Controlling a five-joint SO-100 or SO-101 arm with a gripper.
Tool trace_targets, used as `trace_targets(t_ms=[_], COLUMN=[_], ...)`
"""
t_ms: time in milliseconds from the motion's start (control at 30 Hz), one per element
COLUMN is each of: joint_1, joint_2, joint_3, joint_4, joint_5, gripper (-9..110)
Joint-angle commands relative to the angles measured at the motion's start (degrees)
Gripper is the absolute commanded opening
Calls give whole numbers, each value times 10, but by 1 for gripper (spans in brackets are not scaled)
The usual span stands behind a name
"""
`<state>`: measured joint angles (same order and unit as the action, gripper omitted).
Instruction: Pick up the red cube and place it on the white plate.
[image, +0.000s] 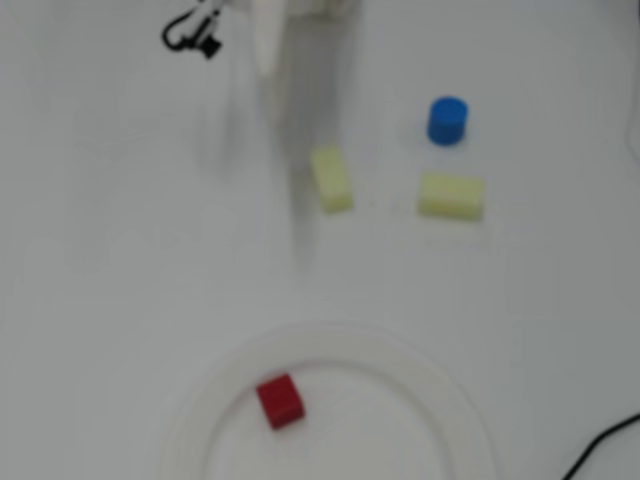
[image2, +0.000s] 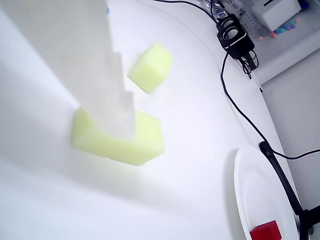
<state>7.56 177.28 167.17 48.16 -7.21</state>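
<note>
Cube (image: 280, 401) status: red, small, sits inside the white plate (image: 340, 338), left of centre in the overhead view, nothing touching it. Likely light and stiff; the surface looks matte, so probably not slippery. Best hold would be across two opposite flat sides. Plate is nearly the same white as the bench (image: 100, 250). Further out: two pale yellow blocks (image: 331, 180) (image: 452, 196), then a blue cylinder (image: 447, 120), all well apart from the plate, nothing blocking. Fingers (image2: 95, 70) hang over a yellow block in the wrist view; can't tell if open or closed.

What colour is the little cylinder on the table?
Blue: the cylinder shows best in the overhead view.
</note>
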Motion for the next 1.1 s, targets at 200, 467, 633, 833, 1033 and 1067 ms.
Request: trace_targets(t_ms=[200,467,633,833,1033,1067], joint_1=[4,1,0,-39,-61,-68], joint_2=[199,199,199,200,200,200], joint_3=[166,186,189,179,178,178], joint_4=[91,134,173,226,227,227], joint_5=[11,46,72,56,47,42], gripper=[41,15,0,0,0,0])
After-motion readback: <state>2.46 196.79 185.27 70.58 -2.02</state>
